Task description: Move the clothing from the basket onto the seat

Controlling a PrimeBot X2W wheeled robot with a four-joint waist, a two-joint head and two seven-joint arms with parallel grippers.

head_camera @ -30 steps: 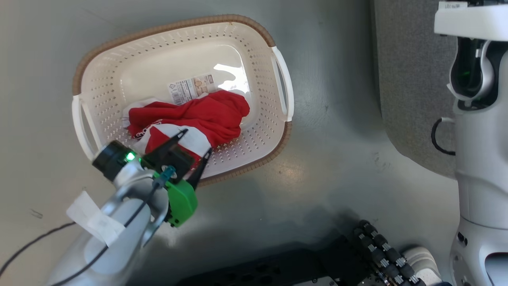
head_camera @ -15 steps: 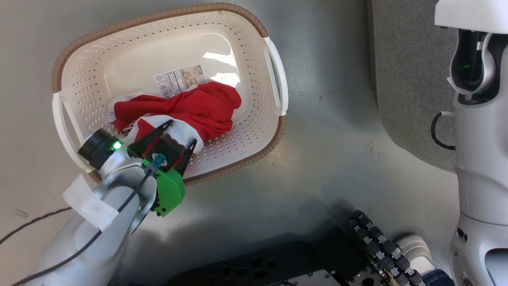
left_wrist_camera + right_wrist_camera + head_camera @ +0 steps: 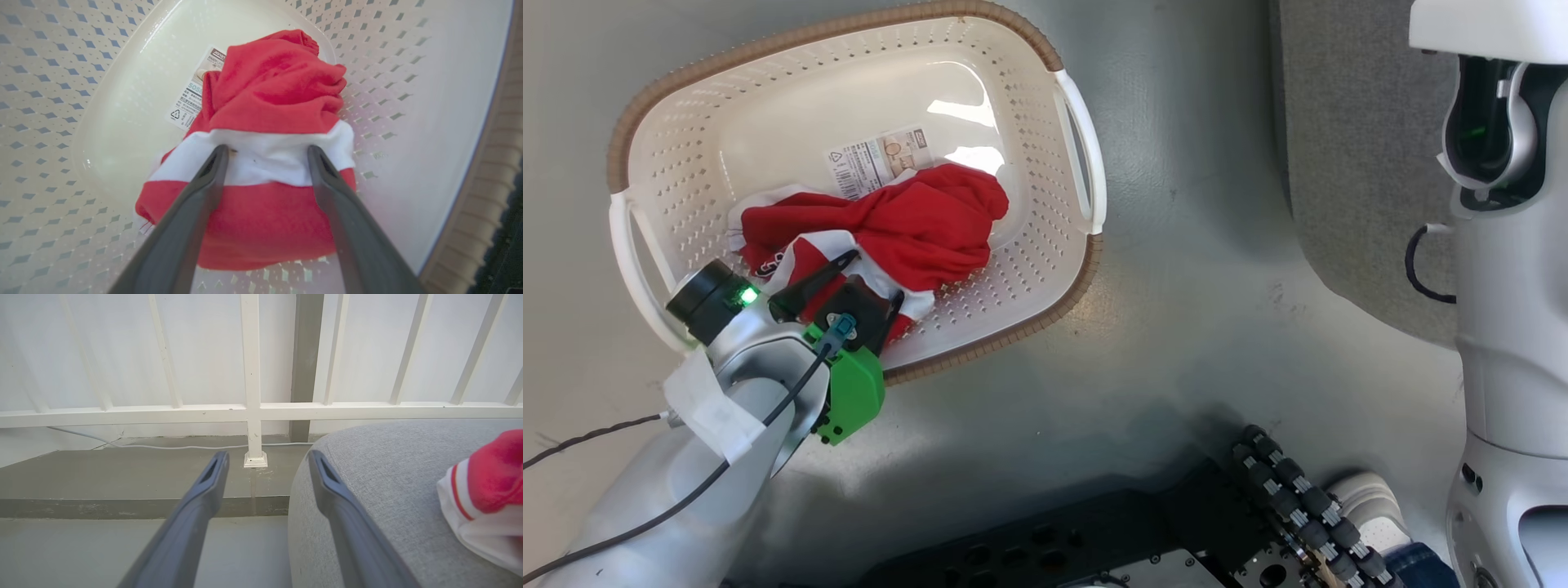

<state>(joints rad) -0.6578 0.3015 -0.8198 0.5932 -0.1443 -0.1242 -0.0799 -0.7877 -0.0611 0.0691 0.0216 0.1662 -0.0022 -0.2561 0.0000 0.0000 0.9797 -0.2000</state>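
The open top of the basket (image 3: 686,114) gives free entry; its perforated sides close in the red garment (image 3: 915,220), while bare floor (image 3: 1192,269) separates it from the seat (image 3: 1356,147).

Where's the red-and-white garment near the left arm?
In the head view, the garment lies bunched in the near half of the basket, overlapping the label sticker, with the open left tool poised just over it.

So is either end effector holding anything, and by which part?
Nothing. The left end effector is open over the clothing's white band in the basket; the right end effector is open, empty.
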